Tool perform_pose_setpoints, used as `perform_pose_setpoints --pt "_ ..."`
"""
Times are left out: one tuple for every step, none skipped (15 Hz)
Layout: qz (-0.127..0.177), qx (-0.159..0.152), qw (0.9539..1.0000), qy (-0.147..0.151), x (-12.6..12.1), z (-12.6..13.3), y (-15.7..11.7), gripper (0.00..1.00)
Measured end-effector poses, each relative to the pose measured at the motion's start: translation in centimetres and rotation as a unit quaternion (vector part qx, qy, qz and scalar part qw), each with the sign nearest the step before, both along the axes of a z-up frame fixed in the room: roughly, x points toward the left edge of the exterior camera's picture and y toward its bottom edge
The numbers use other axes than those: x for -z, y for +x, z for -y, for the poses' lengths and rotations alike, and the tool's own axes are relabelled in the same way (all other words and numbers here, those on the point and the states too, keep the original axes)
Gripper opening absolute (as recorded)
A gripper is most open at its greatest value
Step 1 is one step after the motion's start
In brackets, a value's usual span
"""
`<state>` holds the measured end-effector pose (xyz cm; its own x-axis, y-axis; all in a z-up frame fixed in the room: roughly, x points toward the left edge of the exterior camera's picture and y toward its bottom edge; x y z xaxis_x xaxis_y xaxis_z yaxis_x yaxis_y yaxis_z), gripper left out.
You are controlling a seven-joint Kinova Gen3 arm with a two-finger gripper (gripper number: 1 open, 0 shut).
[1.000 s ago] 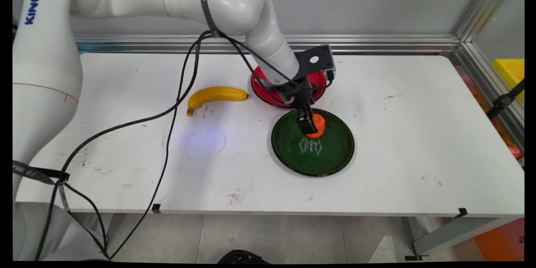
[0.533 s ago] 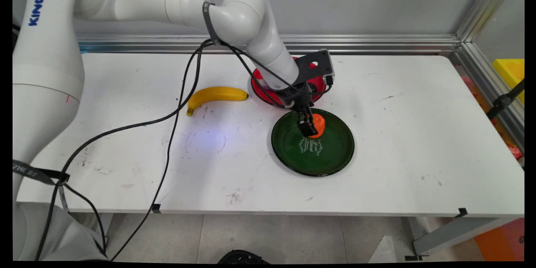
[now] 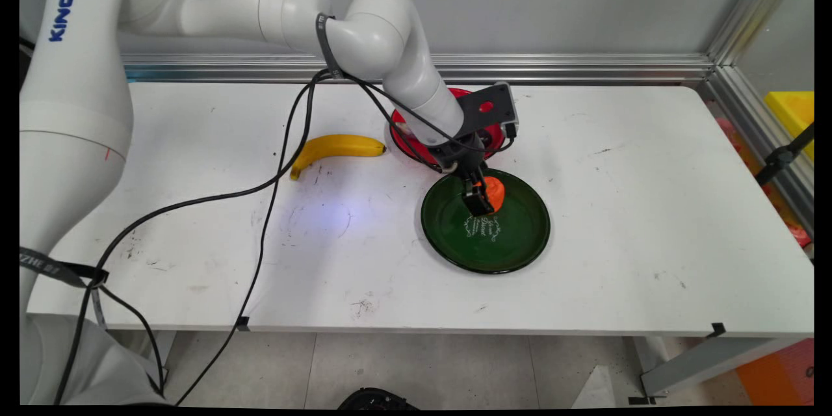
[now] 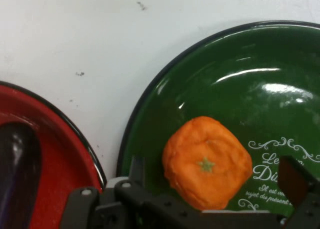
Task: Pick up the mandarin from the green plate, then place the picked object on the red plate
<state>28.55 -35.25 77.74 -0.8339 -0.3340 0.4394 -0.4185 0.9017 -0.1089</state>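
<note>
Orange: small, squashed, roughly cube-like with rounded corners, dimpled skin, tiny green star-shaped stem mark on the face turned to the hand camera. Lies in the green plate, in its far part near the rim that faces the red plate, beside the white script on the plate's floor.

Pincer is down at the orange, spread wide: in the hand view one finger shows on the orange's left and the other on its right, with a gap on each side, pads not touching the fruit. In the main view the black fingers cover the orange's left half.

Green plate: dark, glossy, black rim, flat on the desk, right of centre. Red plate just behind it toward the wall, rims near but apart, a strip of desk between them in the hand view. A dark rounded thing lies in the red plate; cannot tell what it is. The arm's wrist hides most of the red plate in the main view.

Banana: yellow, curved, on the desk left of the red plate, its right tip close to the plate's rim. Black cables hang from the arm, crossing over the banana's left part.
</note>
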Motion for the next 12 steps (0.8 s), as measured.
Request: perform_pose_setpoints --pt "-0.001 0.000 1.0000 0.001 0.17 -0.05 0.01 1.00" --pt "-0.001 0.000 1.0000 0.001 0.28 -0.09 0.01 0.00" --pt "-0.001 0.001 1.0000 0.001 0.38 -0.13 0.01 0.00" --pt "-0.002 0.001 1.0000 0.002 0.50 -0.19 0.03 0.00" --pt "-0.002 0.001 1.0000 0.003 0.57 -0.23 0.05 0.00" --pt "-0.002 0.001 1.0000 0.003 0.61 -0.27 0.07 0.00" --pt "-0.002 0.002 1.0000 0.003 0.65 -0.31 0.09 0.00" --pt "-0.002 0.002 1.0000 0.004 0.68 -0.35 0.12 0.00" --pt "-0.002 0.002 1.0000 0.005 0.67 -0.38 0.15 0.00" --pt "-0.002 0.002 1.0000 0.006 0.57 -0.40 0.17 0.00" --pt "-0.003 0.003 1.0000 0.006 0.37 -0.39 0.19 0.00" --pt "-0.004 0.003 1.0000 0.006 0.07 -0.34 0.20 0.00"
